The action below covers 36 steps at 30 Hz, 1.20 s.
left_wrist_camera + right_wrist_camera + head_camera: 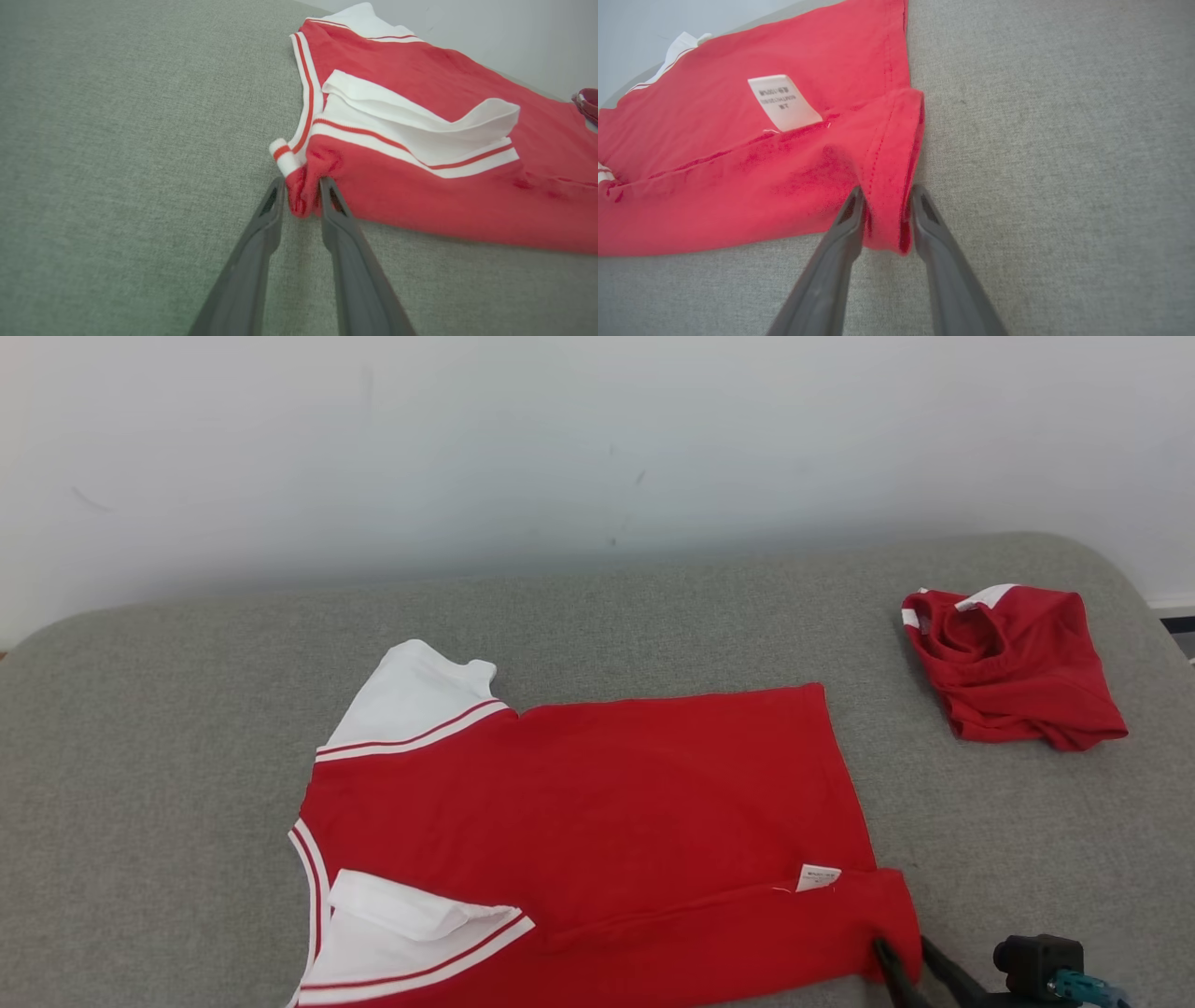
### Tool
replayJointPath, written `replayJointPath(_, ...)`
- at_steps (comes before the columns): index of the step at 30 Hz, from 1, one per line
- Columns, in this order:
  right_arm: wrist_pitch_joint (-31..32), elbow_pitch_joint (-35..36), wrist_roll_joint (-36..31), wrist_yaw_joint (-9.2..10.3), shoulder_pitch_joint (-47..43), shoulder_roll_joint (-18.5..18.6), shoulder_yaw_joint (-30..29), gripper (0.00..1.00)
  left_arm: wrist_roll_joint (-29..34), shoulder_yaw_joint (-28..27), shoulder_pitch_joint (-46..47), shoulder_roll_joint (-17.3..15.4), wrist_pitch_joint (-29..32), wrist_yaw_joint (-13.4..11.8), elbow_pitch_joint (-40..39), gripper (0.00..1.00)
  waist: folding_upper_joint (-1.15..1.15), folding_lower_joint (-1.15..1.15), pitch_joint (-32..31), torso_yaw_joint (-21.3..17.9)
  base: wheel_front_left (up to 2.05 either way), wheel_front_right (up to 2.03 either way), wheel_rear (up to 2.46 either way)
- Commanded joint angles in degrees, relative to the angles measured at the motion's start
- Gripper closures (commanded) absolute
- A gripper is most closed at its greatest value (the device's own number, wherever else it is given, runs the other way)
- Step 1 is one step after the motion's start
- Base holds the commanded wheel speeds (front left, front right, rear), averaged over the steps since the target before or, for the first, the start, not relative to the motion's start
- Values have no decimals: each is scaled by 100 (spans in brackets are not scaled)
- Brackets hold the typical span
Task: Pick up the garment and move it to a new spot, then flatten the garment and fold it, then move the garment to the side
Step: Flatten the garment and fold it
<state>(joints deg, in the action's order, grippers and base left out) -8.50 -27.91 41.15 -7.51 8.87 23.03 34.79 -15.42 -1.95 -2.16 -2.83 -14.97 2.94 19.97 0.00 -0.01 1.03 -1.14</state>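
A red shirt (597,803) lies flat on a grey cushion (168,756), neck end to the left and hem to the right, with its near strip folded over onto the body. At the left, beside the striped neckband (306,93), the left gripper (302,186) has its fingers narrowly parted astride a bunched corner of red cloth. Both fingers touch it; whether they squeeze it or merely flank it cannot be told. One white sleeve (411,695) juts out at the far edge, and the other sleeve (401,915) lies tucked in over the red. Toward the right, a white label (819,876) shows at the fold, its print too small to read. At the hem corner the right gripper (901,947) stands the same way, fingers slightly apart on either side of the doubled hem and touching it, the grip uncertain. The head view's bottom edge cuts off the shirt's near side and most of this gripper. Far right, well apart, a second red garment (1013,663) sits crumpled.
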Motion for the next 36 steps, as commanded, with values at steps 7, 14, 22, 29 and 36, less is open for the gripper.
replayJointPath(7, -346, 131, -258, 3, -35, -71, -299, 0, -47, -101, -4, -12, -19, -45, -207, 0, 0, 1, 3, -20, 0, 0, 0)
replayJointPath(14, -634, 635, -768, 3, -50, -180, -816, 0, 131, -187, -39, -12, -19, -216, -1067, 0, 0, 1, 53, 16, 0, 0, 0)
replayJointPath(22, -668, 1241, -1558, 3, -290, -573, -1461, 0, 411, -158, 107, -11, -19, -327, -1600, 0, 0, 1, 122, 88, 0, 0, 0)
replayJointPath(29, -670, 1443, -1762, 3, -305, -742, -1550, 0, 681, -184, 622, -69, -19, -118, -1496, 0, 0, 1, 251, 25, 0, 0, 0)
replayJointPath(36, -671, 1499, -1797, 3, -68, -788, -1440, 0, 855, -96, 1612, -395, -19, 186, -1012, 0, 0, 1, 476, -222, 0, 0, 0)
